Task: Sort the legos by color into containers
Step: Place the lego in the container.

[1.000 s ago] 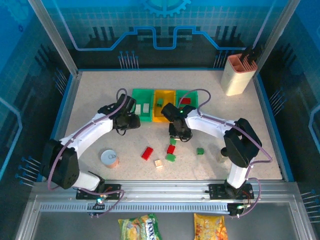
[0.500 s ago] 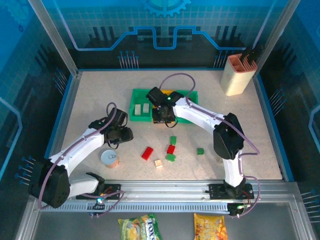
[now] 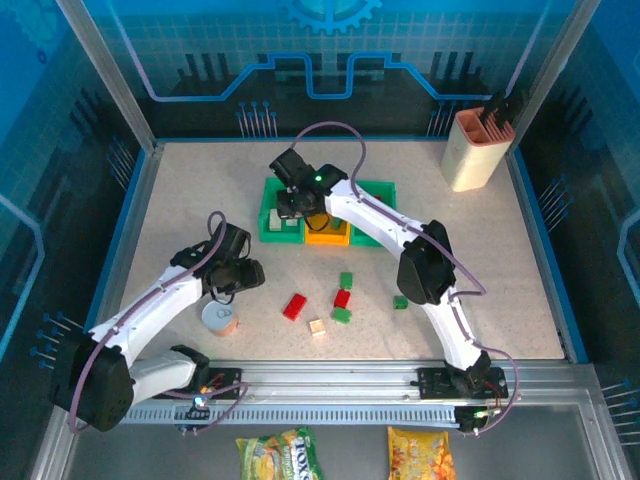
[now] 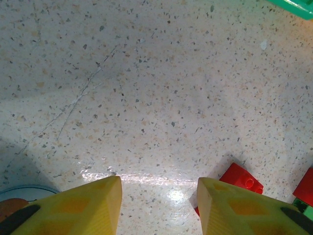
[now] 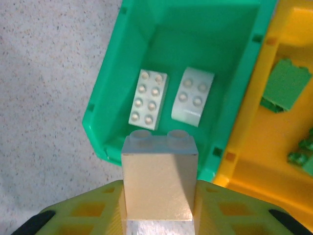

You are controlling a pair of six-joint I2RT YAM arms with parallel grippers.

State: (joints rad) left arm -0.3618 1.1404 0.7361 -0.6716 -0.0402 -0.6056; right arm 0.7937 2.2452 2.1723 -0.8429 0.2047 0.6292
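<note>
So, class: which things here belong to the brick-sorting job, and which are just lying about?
Job: loose bricks, white brick in right gripper, left green bin, yellow bin, right green bin.
Lying about: can, beige holder, snack packets.

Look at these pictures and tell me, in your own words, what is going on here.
Two robot arms are sorting toy bricks by colour. The right gripper holds a white brick over the left green bin, where two white bricks lie. The yellow bin beside it holds green bricks. The left gripper is open and empty above the table, near a red brick. Other loose bricks, red, green and white, lie on the table.
</note>
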